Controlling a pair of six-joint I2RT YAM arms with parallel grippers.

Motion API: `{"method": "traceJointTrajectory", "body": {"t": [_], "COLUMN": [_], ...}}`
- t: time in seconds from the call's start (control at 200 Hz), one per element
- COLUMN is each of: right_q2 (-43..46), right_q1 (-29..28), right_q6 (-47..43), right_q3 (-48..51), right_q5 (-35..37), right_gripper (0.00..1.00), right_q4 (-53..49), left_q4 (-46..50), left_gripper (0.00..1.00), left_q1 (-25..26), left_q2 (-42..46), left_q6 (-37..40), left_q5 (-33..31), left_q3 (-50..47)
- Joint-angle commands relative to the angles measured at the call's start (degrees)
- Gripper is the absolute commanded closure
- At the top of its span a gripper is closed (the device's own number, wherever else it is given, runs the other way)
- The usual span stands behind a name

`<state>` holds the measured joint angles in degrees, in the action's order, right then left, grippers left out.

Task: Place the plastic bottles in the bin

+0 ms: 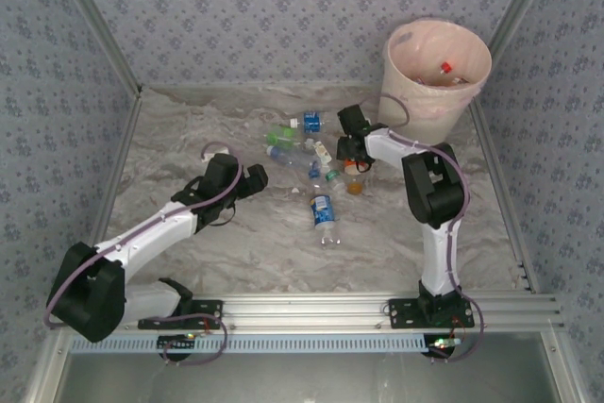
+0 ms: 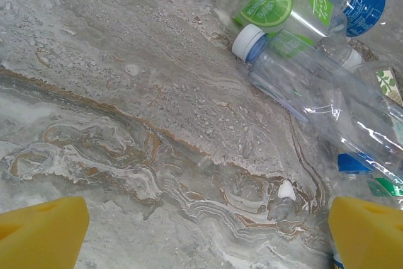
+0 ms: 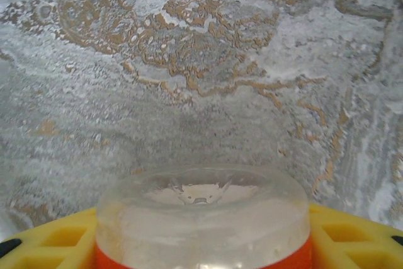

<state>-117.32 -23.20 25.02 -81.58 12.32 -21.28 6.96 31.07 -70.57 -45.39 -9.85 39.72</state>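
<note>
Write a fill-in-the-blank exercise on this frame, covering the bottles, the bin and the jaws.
1. The gripped bottle in the right gripper's jaws has an ___ label.
2. The left gripper's jaws stand ___ above the table.
3. The bin stands at the table's far ___ corner.
4. The lone bottle nearest the arm bases has a ___ label.
Missing words: orange, open, right, blue.

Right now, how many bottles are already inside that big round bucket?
1 that I can see: a bottle with a red cap, lying inside the bin toward its right side. More may be hidden lower down, behind the near wall.
</note>
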Motion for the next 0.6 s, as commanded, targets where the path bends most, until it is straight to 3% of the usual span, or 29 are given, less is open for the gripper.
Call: {"method": "traceJointTrajectory", "body": {"t": [0.0,0.345,0.595], "right_q2": [6.47,21.2,30.55], "right_q1": [-1.2,-4.86,-6.87], "right_q6": [-2.22,-9.86,-13.97], "right_q3": [2.57,11.98,12.7], "right_q5": [4.03,5.97,0.75], "right_gripper": [0.44,0.49,0.51], "right_q4": [4.21,17.12,22.99], "left_q4": [1.01,1.39,0.49], "left_gripper": [0.02,0.02,0.02], "left_q1": [-0.48,-0.46,-0.48], "left_q2": [-0.87,-0.64,1.25], "left_q6": [-1.3,-3.55,-3.05], "left_q5": [0.34,1.16,2.98], "left_q3": [2.37,2.29,1.92]}}
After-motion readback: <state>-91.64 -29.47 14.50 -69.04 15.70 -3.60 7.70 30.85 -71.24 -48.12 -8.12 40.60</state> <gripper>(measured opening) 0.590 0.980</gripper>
